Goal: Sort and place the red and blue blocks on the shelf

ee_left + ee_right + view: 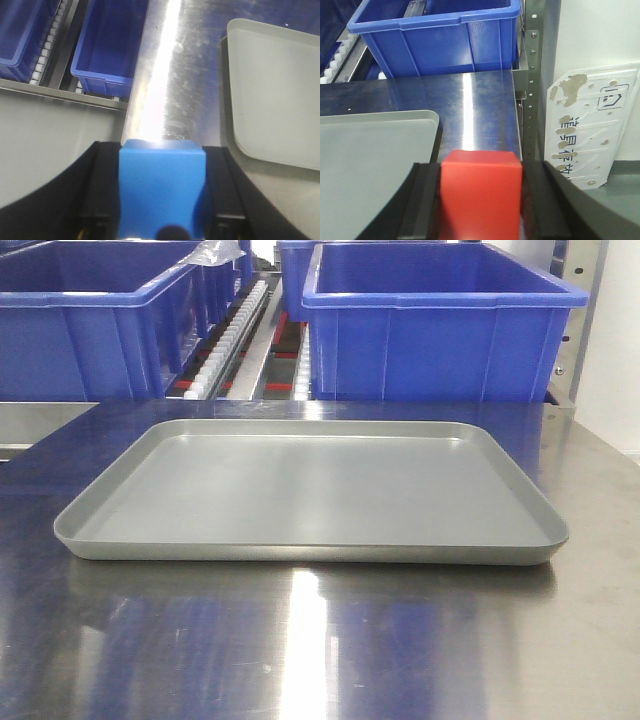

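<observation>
The left gripper (pixel 161 202) pinches the blue block (pixel 162 172) between its two black fingers (pixel 100 195), one pressed on each side face. The block hangs above the steel table (pixel 320 640), over the bare strip along the table's left edge, beside the grey tray (pixel 310 490).

The right gripper (pixel 481 205) clamps the red block (pixel 481 187) the same way, both side faces touching the fingers (pixel 537 200). This block hangs over the narrow bare strip between the tray's right rim and the table's right edge.

The tray lies flat in the middle of the table. Past the table's far edge stands the shelf (pixel 534 60), its white roller tracks (pixel 235 340) running between two large blue bins (pixel 440 330). A scuffed white sign board (pixel 592 125) leans by the wall beyond the table's right edge.
</observation>
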